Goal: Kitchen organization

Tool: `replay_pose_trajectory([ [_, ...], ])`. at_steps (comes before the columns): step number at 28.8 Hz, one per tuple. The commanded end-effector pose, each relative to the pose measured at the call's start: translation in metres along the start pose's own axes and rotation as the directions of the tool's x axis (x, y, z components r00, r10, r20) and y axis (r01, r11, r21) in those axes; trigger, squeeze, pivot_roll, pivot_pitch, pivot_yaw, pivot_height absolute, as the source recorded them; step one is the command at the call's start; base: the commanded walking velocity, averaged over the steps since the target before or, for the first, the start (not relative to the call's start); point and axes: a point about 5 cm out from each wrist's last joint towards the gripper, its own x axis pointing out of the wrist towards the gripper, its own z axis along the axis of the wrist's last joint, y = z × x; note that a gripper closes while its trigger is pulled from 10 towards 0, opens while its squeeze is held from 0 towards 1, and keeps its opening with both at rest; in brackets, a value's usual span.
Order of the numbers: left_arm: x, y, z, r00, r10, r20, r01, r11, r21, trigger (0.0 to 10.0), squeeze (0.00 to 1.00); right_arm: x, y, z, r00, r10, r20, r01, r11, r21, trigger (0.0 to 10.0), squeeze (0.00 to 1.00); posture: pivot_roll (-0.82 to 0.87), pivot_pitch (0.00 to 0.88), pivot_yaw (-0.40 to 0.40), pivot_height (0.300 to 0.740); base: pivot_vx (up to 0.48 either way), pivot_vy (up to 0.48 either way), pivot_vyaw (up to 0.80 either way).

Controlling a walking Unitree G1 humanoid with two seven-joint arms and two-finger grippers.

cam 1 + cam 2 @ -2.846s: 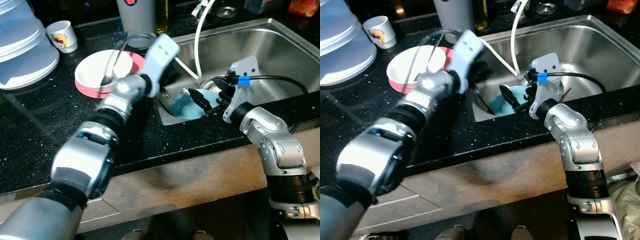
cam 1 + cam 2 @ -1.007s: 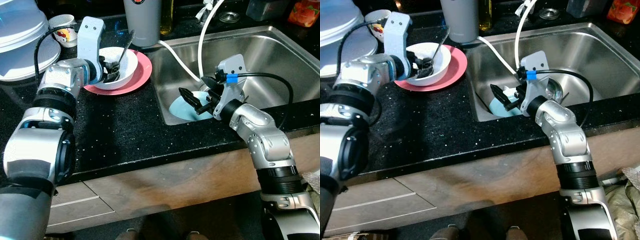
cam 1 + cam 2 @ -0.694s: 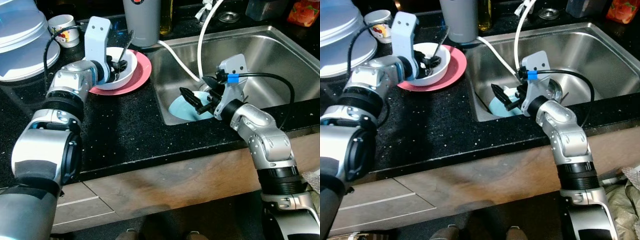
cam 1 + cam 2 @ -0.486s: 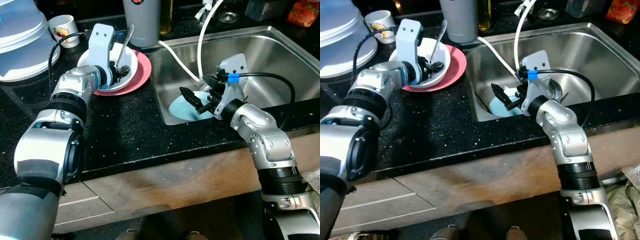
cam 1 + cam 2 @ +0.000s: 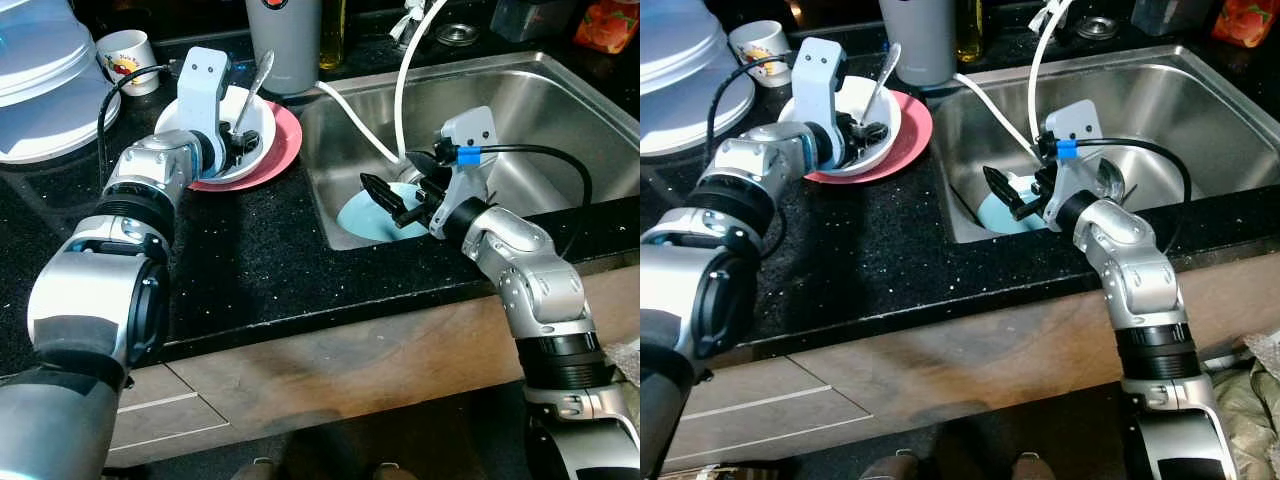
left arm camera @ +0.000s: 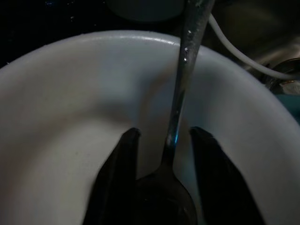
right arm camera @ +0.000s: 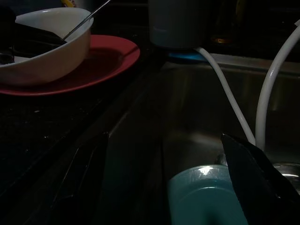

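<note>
A white bowl (image 5: 252, 152) sits on a red plate (image 5: 288, 140) on the black counter, left of the sink. A metal spoon (image 5: 256, 85) stands in the bowl, its handle leaning up and back. My left gripper (image 5: 240, 138) reaches into the bowl. In the left wrist view its fingers (image 6: 127, 145) stand open on either side of the spoon (image 6: 185, 61) where the handle meets the scoop. My right gripper (image 5: 400, 190) hangs open inside the sink, just above a teal plate (image 5: 358, 216) on the sink floor. The right wrist view shows the teal plate (image 7: 206, 197) below its spread fingers.
The steel sink (image 5: 540, 110) holds two white hoses (image 5: 398, 90). A grey tumbler (image 5: 285, 40) and an oil bottle stand behind the bowl. A small mug (image 5: 125, 50) and stacked clear containers (image 5: 45, 80) sit at the far left. The counter edge runs in front.
My left arm swung from near the sink to the bowl and closed in around the spoon, whose handle now stands slightly steeper. The right arm has barely moved.
</note>
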Motion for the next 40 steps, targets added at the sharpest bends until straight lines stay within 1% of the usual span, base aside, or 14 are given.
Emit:
replay_pose_trajectory([
  [1, 0.000, 0.001, -0.001, 1.000, -0.004, -0.007, 0.003, 1.000, -0.014, 0.0, 0.00, -0.003, 0.000, 0.001, 1.000, -0.002, 0.006, 0.002, 1.000, -0.005, 10.0, 0.00, 0.03, 0.137, 0.059, 0.740, 0.000, 0.000, 0.00],
  [11, -0.003, 0.007, 0.007, 0.999, 0.007, 0.032, -0.007, 1.000, 0.018, 0.0, 0.00, -0.003, -0.003, 0.003, 1.000, -0.004, 0.006, 0.004, 1.000, -0.009, 10.0, 0.00, 0.03, 0.136, 0.056, 0.740, 0.000, 0.000, 0.00],
  [18, -0.009, 0.018, 0.022, 0.995, 0.052, 0.086, -0.056, 0.997, 0.043, 0.0, 0.00, -0.002, -0.005, 0.005, 1.000, -0.006, 0.010, 0.006, 1.000, -0.014, 10.0, 0.00, 0.02, 0.135, 0.053, 0.740, 0.000, 0.000, 0.00],
  [23, -0.015, 0.027, 0.037, 0.983, 0.109, 0.150, -0.123, 0.988, 0.091, 0.0, 0.00, -0.002, -0.006, 0.006, 1.000, -0.008, 0.011, 0.008, 1.000, -0.016, 10.0, 0.00, 0.02, 0.138, 0.052, 0.740, 0.000, 0.000, 0.00],
  [26, -0.022, 0.028, 0.060, 0.958, 0.093, 0.272, -0.118, 0.990, 0.077, 0.0, 0.00, -0.002, -0.007, 0.006, 1.000, -0.010, 0.013, 0.010, 1.000, -0.016, 10.0, 0.00, 0.02, 0.141, 0.052, 0.740, 0.000, 0.000, 0.00],
  [29, -0.027, 0.009, 0.090, 0.908, -0.073, 0.413, 0.055, 0.997, 0.056, 0.0, 0.00, -0.002, -0.008, 0.006, 1.000, -0.013, 0.016, 0.013, 1.000, -0.014, 10.0, 0.00, 0.02, 0.141, 0.050, 0.740, 0.000, 0.000, 0.00],
  [30, -0.027, 0.005, 0.094, 0.897, -0.109, 0.429, 0.093, 0.994, 0.058, 0.0, 0.00, -0.002, -0.008, 0.006, 1.000, -0.013, 0.016, 0.013, 1.000, -0.014, 10.0, 0.00, 0.02, 0.141, 0.050, 0.740, 0.000, 0.000, 0.00],
  [31, -0.028, -0.004, 0.098, 0.881, -0.174, 0.440, 0.150, 0.985, 0.090, 0.0, 0.00, -0.002, -0.008, 0.006, 1.000, -0.014, 0.017, 0.014, 1.000, -0.013, 10.0, 0.00, 0.02, 0.141, 0.050, 0.740, 0.000, 0.000, 0.00],
  [32, -0.028, -0.004, 0.098, 0.881, -0.174, 0.440, 0.150, 0.985, 0.090, 0.0, 0.00, -0.002, -0.008, 0.006, 1.000, -0.014, 0.017, 0.014, 1.000, -0.013, 10.0, 0.00, 0.02, 0.141, 0.050, 0.740, 0.000, 0.000, 0.00],
  [33, -0.028, -0.009, 0.100, 0.869, -0.215, 0.445, 0.184, 0.976, 0.114, 0.0, 0.00, -0.002, -0.008, 0.007, 1.000, -0.014, 0.017, 0.014, 1.000, -0.013, 10.0, 0.00, 0.02, 0.141, 0.050, 0.740, 0.000, 0.000, 0.00],
  [36, -0.029, -0.031, 0.100, 0.835, -0.326, 0.443, 0.253, 0.943, 0.217, 0.0, 0.00, -0.003, -0.008, 0.007, 1.000, -0.021, 0.023, 0.022, 1.000, -0.010, 10.0, 0.00, 0.02, 0.138, 0.058, 0.740, 0.000, 0.000, 0.00],
  [37, -0.030, -0.038, 0.098, 0.820, -0.341, 0.459, 0.254, 0.936, 0.242, 0.0, 0.00, -0.003, -0.008, 0.007, 0.999, -0.026, 0.025, 0.026, 1.000, -0.010, 10.0, 0.00, 0.02, 0.138, 0.061, 0.740, 0.000, 0.000, 0.00],
  [38, -0.030, -0.038, 0.098, 0.820, -0.341, 0.459, 0.254, 0.936, 0.242, 0.0, 0.00, -0.003, -0.008, 0.007, 0.999, -0.026, 0.025, 0.026, 1.000, -0.010, 10.0, 0.00, 0.02, 0.138, 0.061, 0.740, 0.000, 0.000, 0.00],
  [40, -0.033, -0.045, 0.091, 0.800, -0.355, 0.484, 0.230, 0.926, 0.300, 0.0, 0.00, -0.004, -0.009, 0.008, 0.999, -0.034, 0.029, 0.034, 0.999, -0.009, 10.0, 0.00, 0.02, 0.138, 0.063, 0.740, 0.000, 0.000, 0.00],
])
